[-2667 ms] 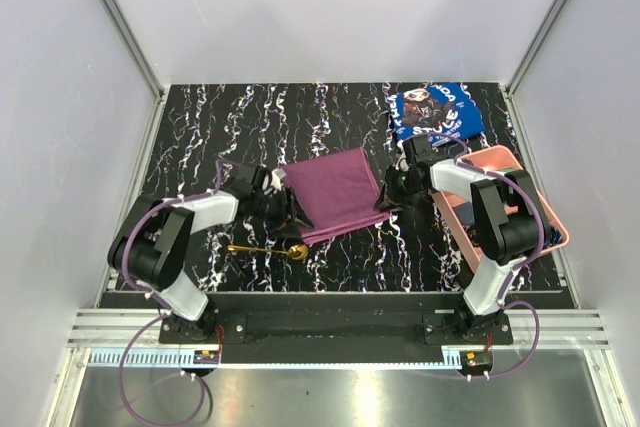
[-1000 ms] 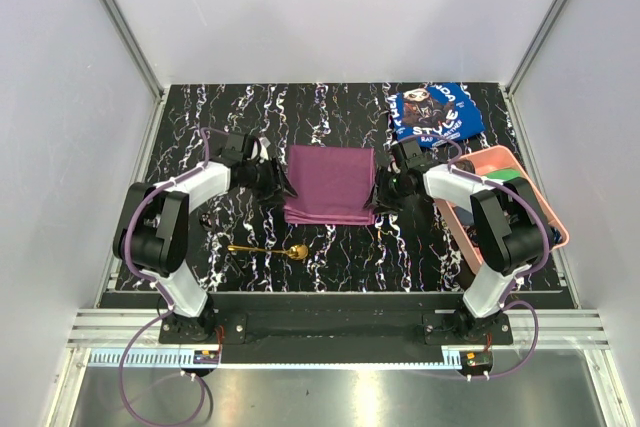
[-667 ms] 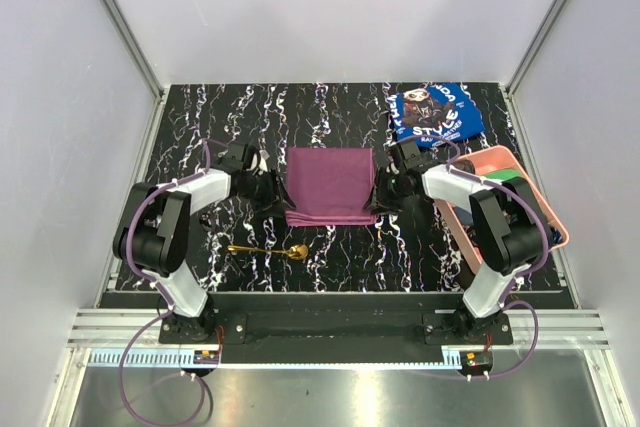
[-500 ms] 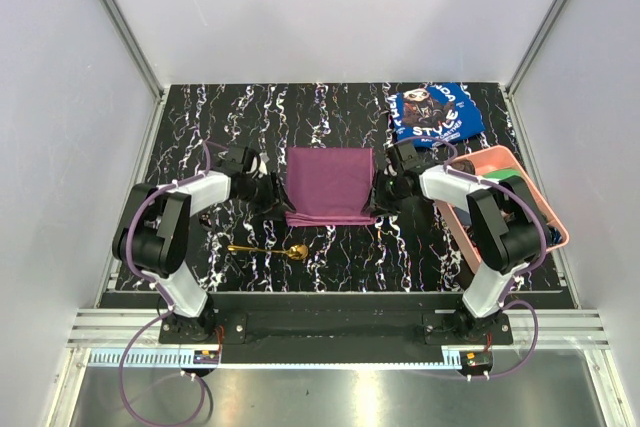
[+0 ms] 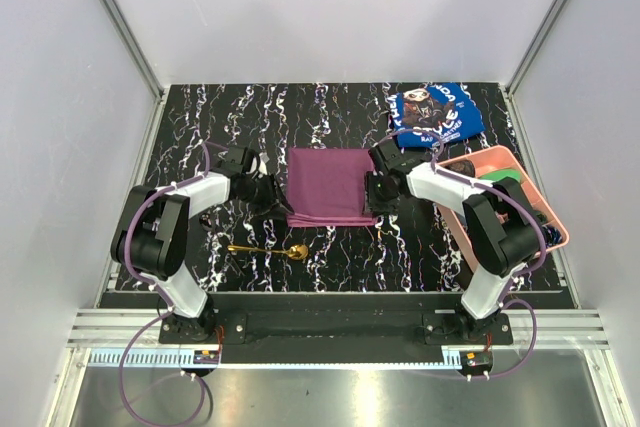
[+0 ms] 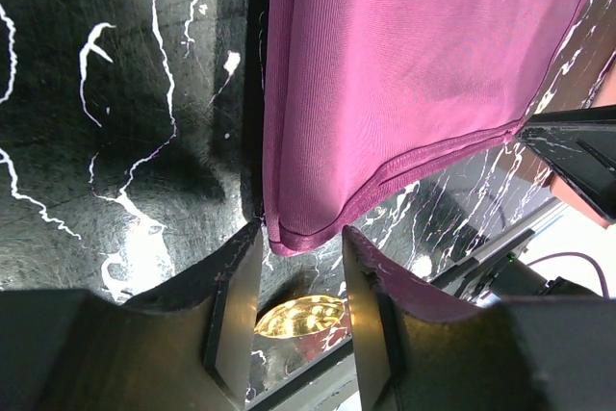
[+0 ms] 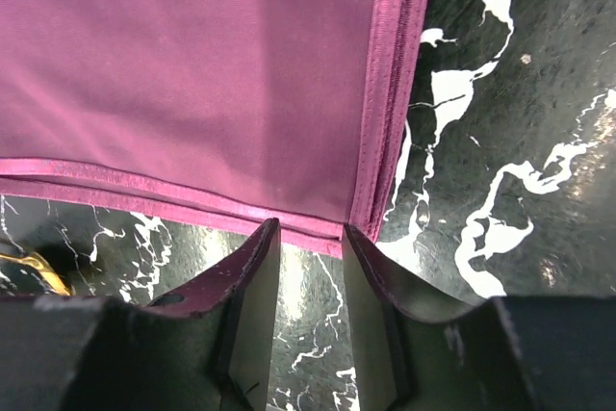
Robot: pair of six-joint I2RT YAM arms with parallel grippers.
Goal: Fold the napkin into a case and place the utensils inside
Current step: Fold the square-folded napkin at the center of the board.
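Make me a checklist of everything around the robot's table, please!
Surface: black marbled table, white veins.
Job's things: purple napkin lies flat, folded in layers; gold spoon lies apart from it, nearer the arm bases, not inside; dark spoon lies left of the gold one.
Clutter: blue printed cloth at far right; pink tray at right edge.
Grippers: left pincer open at the napkin's near left corner; right pincer open at its near right corner.
Cables: purple cables loop along both arms, none on the napkin.
Surroundings: pale walls, metal frame.

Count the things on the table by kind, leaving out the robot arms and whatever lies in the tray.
Cloths: 2 (purple napkin, blue cloth)
Spoons: 2 (gold spoon, dark spoon)
Trays: 1 (pink tray)
Total: 5
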